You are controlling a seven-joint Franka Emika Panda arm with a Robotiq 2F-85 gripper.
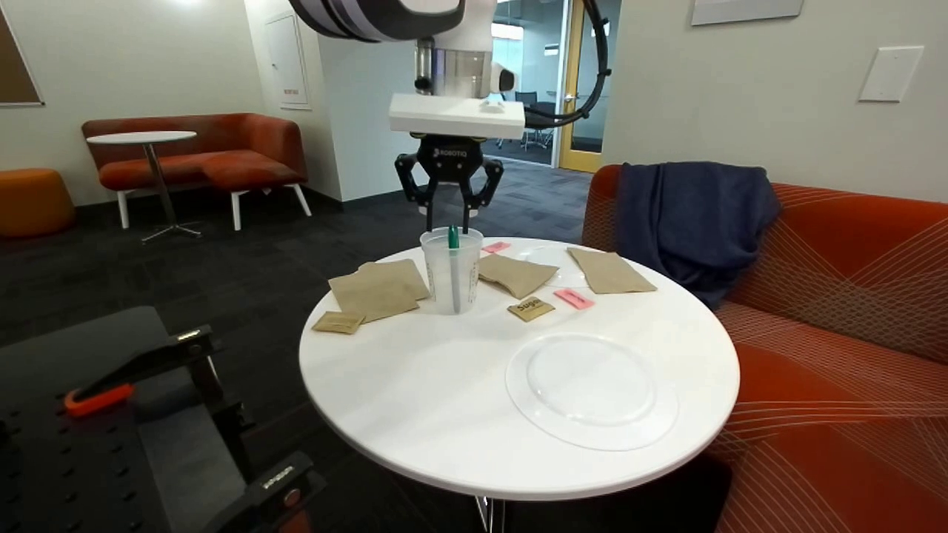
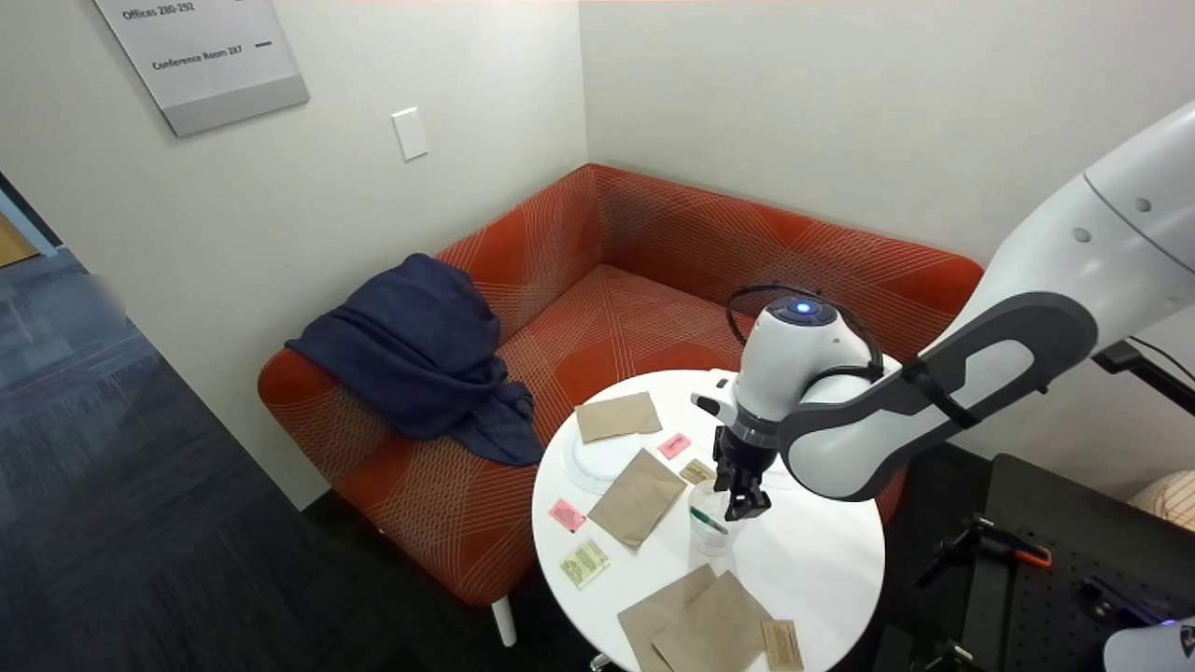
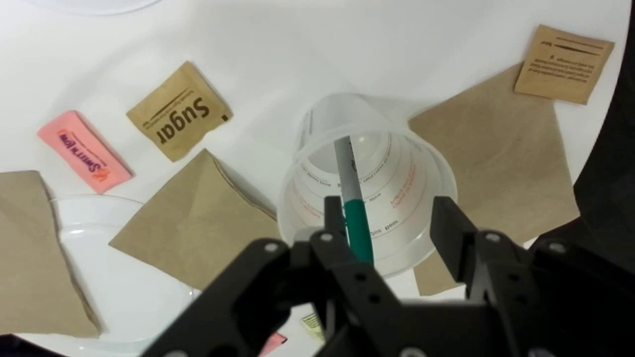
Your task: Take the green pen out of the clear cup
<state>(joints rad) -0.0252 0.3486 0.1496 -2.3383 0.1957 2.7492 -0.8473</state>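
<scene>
- The green pen [image 3: 358,228] is standing in the clear cup [image 1: 468,277], leaning, with its green end poking above the rim.
- The gripper [image 1: 447,222] is hanging by that rim, pointing down; its jaws are standing partway apart and gripping nothing. In the wrist view the pen is showing between them, closer to one; whether it is touching that one is hard to make out.
- The round white table [image 1: 415,400] is carrying brown napkins [image 1: 611,271] around the cup, two of them overlapping.
- A Sugar packet [image 3: 179,111] and a pink packet [image 3: 84,151] are lying near the cup; in an exterior view a yellow-green packet [image 2: 584,564] is resting near the table's edge.
- A clear plate [image 1: 591,392] is lying flat, well apart from the cup, and a second plate [image 3: 134,287] is showing partly beneath napkins.
- An orange-red sofa [image 2: 616,322] is standing beside the table, a dark blue cloth [image 2: 411,350] draping over it.
- Farther off, a small round table [image 1: 141,138] and an orange stool [image 1: 33,201] are standing on dark carpet [image 1: 244,281].
- A sign [image 2: 205,61] lettered "Conference Room 287" is hanging on the pale wall [image 2: 280,224].
</scene>
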